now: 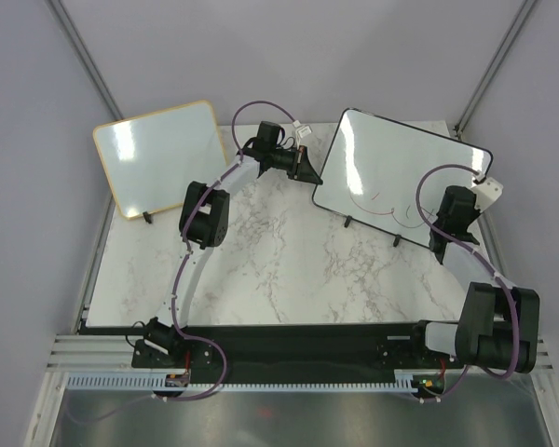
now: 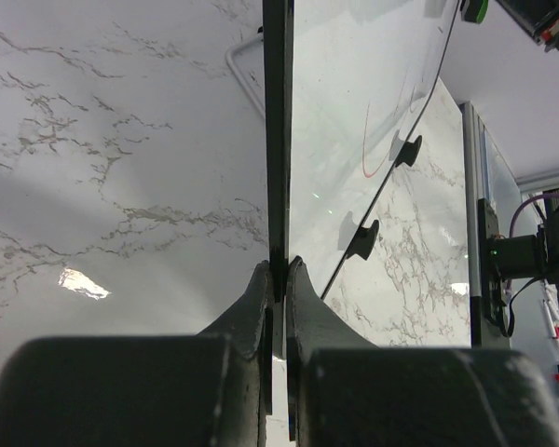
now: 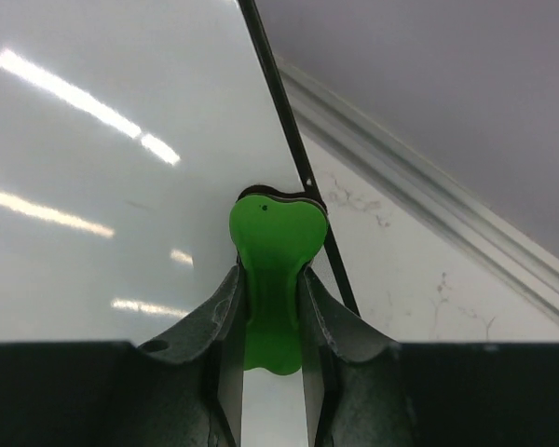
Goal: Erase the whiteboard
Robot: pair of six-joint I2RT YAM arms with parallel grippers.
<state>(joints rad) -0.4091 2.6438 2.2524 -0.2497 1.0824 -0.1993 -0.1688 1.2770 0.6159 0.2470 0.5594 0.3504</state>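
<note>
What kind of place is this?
Likely a laboratory robot cell: plain grey walls enclose a marble-patterned table, and a left arm and right arm are mounted at its near edge.

A small board (image 1: 158, 154) with a tan wood frame stands at the far left of the counter (image 1: 279, 270). Its face is white and shiny. A little black foot (image 1: 147, 217) shows under it. The counter is white stone with thin grey lines.

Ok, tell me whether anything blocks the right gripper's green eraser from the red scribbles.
Nothing visible does. The green eraser, in the right gripper, sits at the right edge of the whiteboard; only bare board separates it from the red scribbles.
</note>
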